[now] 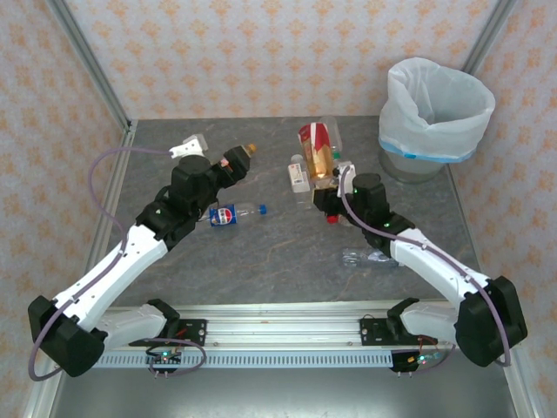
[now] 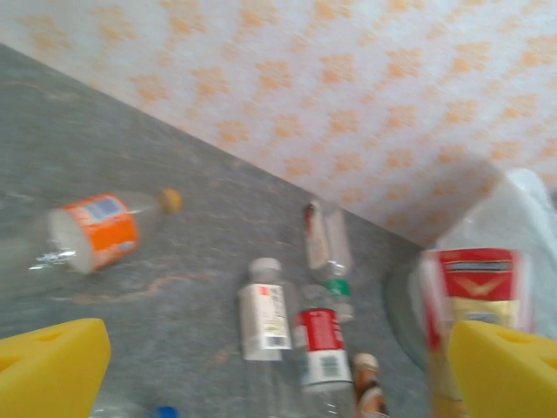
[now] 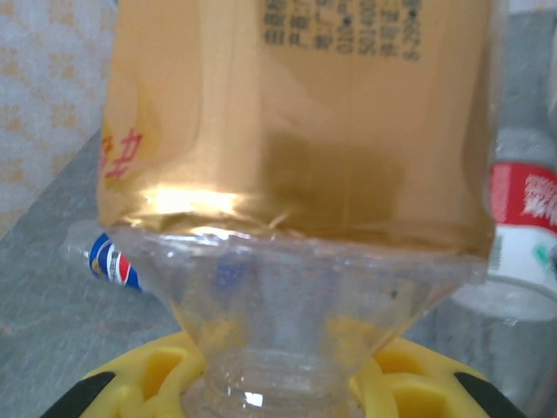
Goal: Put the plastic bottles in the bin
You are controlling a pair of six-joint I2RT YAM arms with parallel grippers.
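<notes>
The right gripper was clamped on the neck of a gold bottle, its yellow fingers on either side just under the shoulder. The bottle stood above the middle of the bench, towards the back edge. The bin, lined with a white bag, stood at the back right corner, apart from the bottle.

The left gripper hung open over the back left part of the bench, its yellow fingers spread wide with nothing between them. An orange bottle lay on its side just beyond it. A blue bottle lay flat near the bench's middle, beside the left arm. A white bottle and a red bottle lay side by side under the gold one. A clear bottle lay against the right arm, nearer the front edge.
</notes>
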